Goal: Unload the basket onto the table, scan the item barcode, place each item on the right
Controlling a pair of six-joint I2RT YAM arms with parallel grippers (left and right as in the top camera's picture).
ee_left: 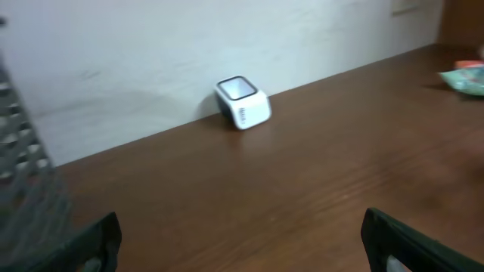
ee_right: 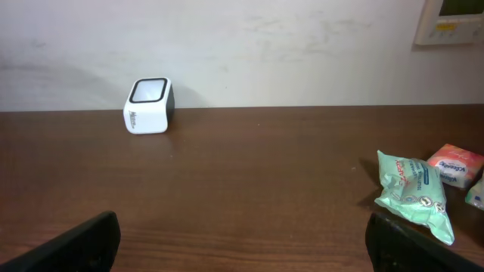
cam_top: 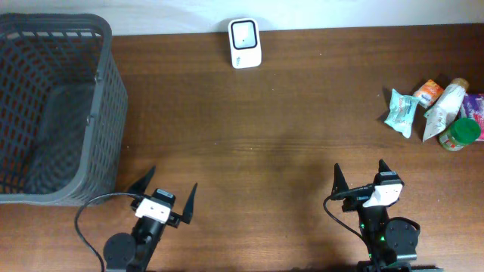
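The white barcode scanner with a dark window stands at the table's far edge against the wall; it also shows as the scanner and the scanner in the wrist views. The items lie in a small heap at the right: a mint-green packet, an orange packet, a white pouch and a green-lidded jar. My left gripper and right gripper are raised above the table near the front edge, both open and empty. The mint packet lies ahead and to the right of the right gripper.
A tall dark grey mesh basket fills the left end of the table, close to the left gripper; its wall shows at the left of that view. A purple item sits at the right edge.
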